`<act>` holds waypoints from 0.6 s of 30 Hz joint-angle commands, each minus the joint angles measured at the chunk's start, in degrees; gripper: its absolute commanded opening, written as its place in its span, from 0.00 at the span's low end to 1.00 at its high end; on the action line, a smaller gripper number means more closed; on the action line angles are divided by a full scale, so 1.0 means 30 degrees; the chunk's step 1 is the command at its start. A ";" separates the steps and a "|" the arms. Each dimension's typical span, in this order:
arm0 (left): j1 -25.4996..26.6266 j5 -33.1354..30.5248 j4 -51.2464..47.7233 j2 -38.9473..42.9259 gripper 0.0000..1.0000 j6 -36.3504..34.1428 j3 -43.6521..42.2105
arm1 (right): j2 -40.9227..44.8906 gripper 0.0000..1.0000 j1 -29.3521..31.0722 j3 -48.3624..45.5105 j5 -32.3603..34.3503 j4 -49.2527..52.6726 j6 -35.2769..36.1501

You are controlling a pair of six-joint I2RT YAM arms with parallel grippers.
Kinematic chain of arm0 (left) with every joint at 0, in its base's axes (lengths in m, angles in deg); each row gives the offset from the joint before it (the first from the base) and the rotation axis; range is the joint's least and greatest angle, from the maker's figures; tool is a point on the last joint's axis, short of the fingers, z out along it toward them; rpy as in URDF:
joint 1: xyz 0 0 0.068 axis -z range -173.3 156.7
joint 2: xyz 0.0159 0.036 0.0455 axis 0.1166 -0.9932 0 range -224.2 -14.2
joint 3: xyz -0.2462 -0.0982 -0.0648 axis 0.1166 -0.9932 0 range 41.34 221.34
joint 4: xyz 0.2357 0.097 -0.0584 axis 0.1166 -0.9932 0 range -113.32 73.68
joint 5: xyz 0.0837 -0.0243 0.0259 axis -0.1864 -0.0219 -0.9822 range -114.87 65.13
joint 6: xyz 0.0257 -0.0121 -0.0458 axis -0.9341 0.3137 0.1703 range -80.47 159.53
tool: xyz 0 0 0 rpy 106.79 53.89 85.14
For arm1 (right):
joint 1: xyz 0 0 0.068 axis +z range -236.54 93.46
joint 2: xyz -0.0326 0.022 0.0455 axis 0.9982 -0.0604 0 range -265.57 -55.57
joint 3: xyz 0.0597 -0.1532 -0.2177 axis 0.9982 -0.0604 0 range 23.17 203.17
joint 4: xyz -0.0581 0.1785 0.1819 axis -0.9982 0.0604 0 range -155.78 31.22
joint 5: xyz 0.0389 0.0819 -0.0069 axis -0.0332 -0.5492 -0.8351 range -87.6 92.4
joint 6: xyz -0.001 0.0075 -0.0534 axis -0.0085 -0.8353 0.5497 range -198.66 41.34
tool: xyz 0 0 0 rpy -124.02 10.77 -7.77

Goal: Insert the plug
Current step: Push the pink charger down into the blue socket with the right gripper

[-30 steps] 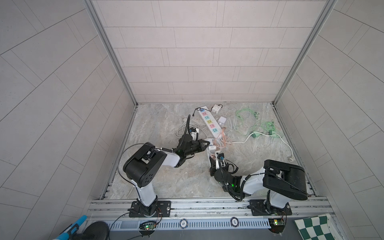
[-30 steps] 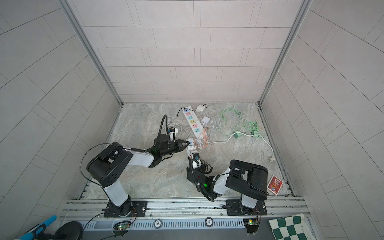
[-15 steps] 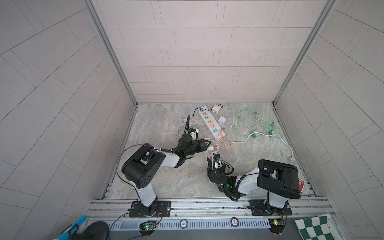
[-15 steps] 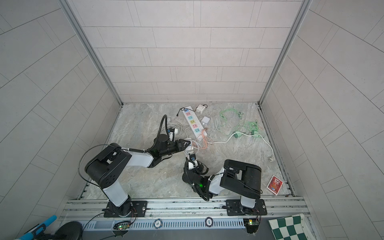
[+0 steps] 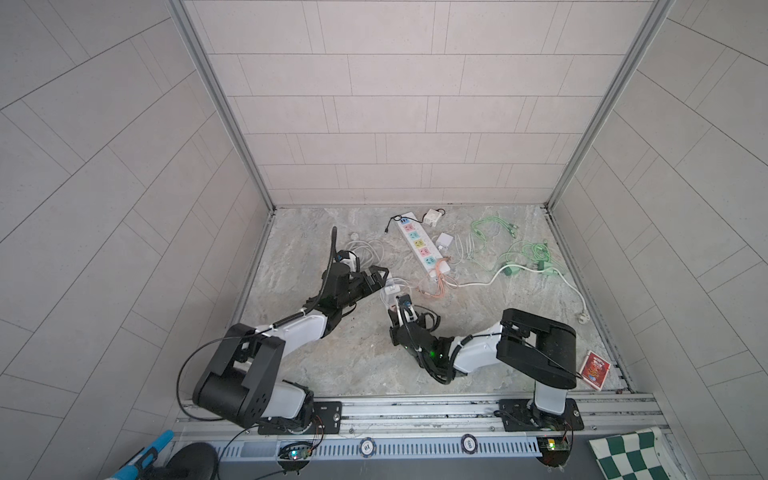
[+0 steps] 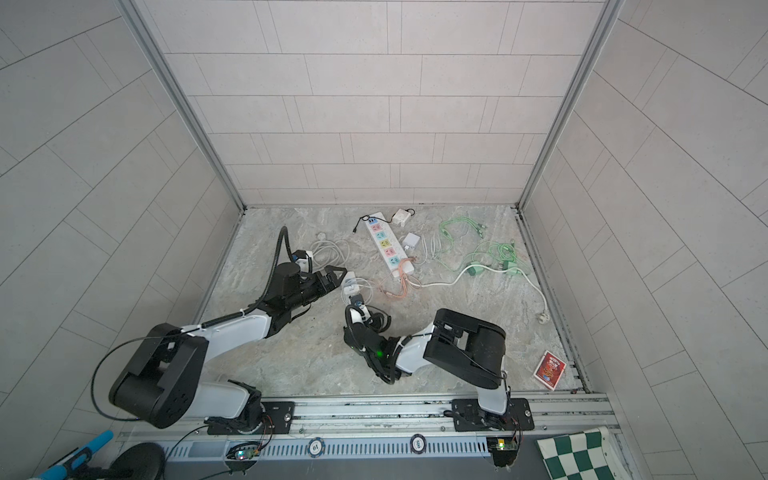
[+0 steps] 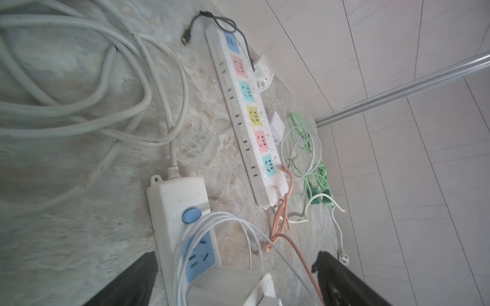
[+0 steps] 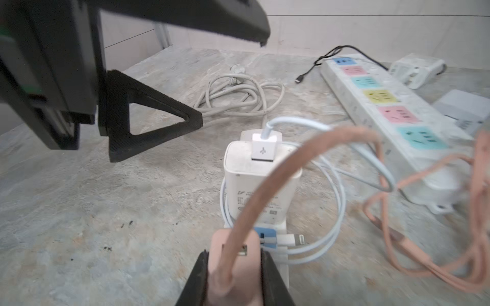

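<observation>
Left gripper (image 5: 381, 278) opened its jaws off the white charger (image 8: 238, 180); right gripper (image 5: 405, 301), at its 6 o'clock, clenched the pink USB plug (image 8: 248, 267), apparently ready to insert.

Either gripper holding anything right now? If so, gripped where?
The right gripper is shut on the pink USB plug, pinching the two sides of its housing, with the pink cable looping out. The left gripper is open and holds nothing.

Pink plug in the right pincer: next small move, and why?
Probably ease the pink plug down into the white power strip's socket, beside the white charger. The right pincer is shut on it, and the left pincer stands open, not gripping the charger. A white plug already fills the charger's port. A blue socket on the strip shows free, but go slowly.
</observation>
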 commanded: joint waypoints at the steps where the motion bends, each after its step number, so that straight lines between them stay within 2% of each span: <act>1: -0.0776 -0.2263 -0.3756 0.2630 1.00 -0.0560 -0.0550 | -0.1655 0.00 -0.0271 0.0273 -0.5383 0.4857 0.0934; 6: -0.1569 -0.4774 -0.7531 0.6737 1.00 -0.1008 -0.0826 | -0.2573 0.00 -0.0576 0.2879 -0.8043 0.7782 0.1872; 11: -0.1828 -0.5930 -1.0452 0.9781 1.00 -0.1285 -0.0727 | -0.3787 0.00 -0.0762 0.5239 -0.8280 0.9944 0.1950; 18: -0.2028 -0.6905 -1.3194 1.2875 1.00 -0.1463 -0.0988 | -0.4941 0.03 -0.1623 0.7269 -0.9242 0.9902 0.2928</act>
